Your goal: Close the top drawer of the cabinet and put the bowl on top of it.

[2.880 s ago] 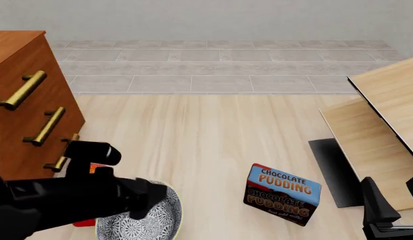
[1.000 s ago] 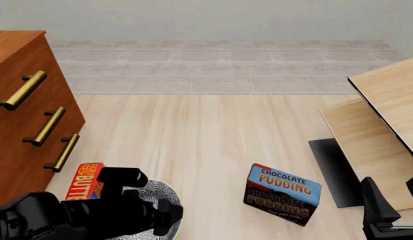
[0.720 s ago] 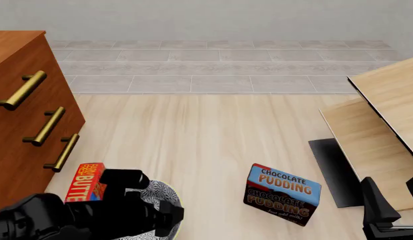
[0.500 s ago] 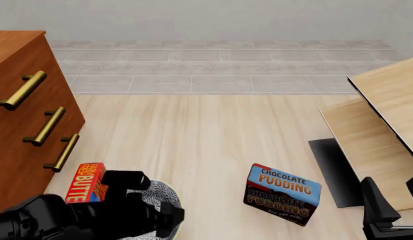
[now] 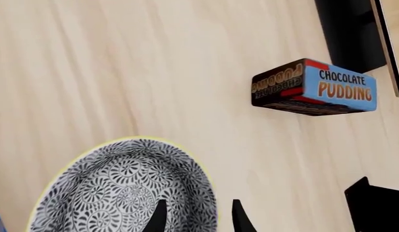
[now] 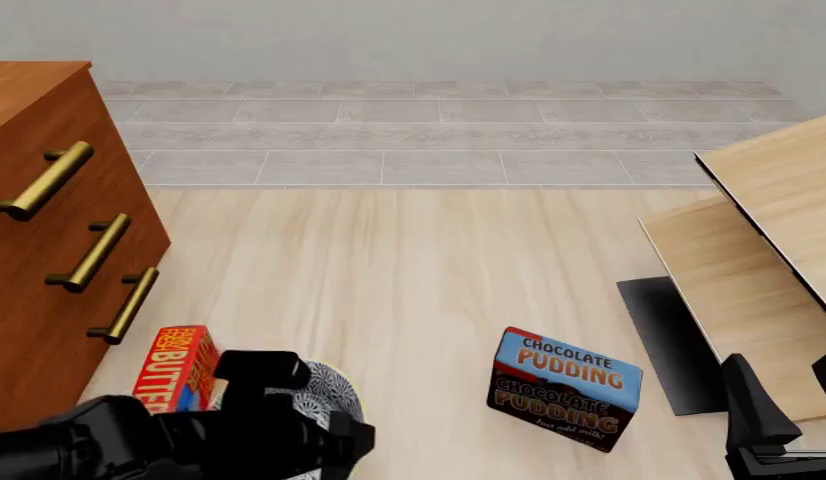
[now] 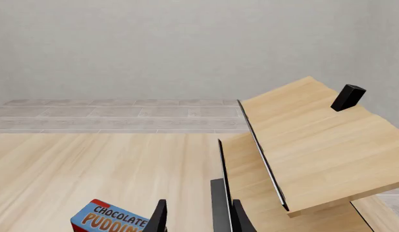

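The cabinet stands at the far left of the front view. Its top drawer sits level with the two fronts below it. The patterned bowl rests on the floor near the front edge, mostly hidden under my left arm in the front view, with a sliver of the bowl showing. My left gripper is open, one finger inside the bowl and one outside, straddling its rim. My right gripper is open and empty at the lower right, far from the bowl.
A red butter box lies between cabinet and bowl. A chocolate pudding box stands to the bowl's right. Pale wooden furniture with a black base fills the right side. A grey wall closes the back.
My left arm has moved down from beside the cabinet's lowest handle onto the bowl, then crept slightly right and lower. The butter box has come into view. The right arm is still.
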{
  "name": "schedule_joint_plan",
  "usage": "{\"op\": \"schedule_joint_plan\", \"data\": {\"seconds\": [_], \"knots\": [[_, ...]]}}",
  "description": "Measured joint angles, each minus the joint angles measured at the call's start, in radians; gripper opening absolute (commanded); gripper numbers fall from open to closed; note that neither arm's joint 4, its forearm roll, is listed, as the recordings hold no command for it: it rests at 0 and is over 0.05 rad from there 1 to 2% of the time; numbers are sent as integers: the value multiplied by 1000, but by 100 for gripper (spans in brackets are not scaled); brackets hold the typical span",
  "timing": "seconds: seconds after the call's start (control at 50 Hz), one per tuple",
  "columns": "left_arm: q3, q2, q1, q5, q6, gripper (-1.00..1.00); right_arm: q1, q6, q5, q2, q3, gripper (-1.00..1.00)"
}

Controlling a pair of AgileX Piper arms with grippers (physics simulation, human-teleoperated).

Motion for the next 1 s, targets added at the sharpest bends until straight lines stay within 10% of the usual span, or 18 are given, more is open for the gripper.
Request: {"op": "schedule_joint_plan", "data": {"seconds": [1.0], "knots": [[22,132,-26,-125,-40,100,0,0,0,0,0,100]]}}
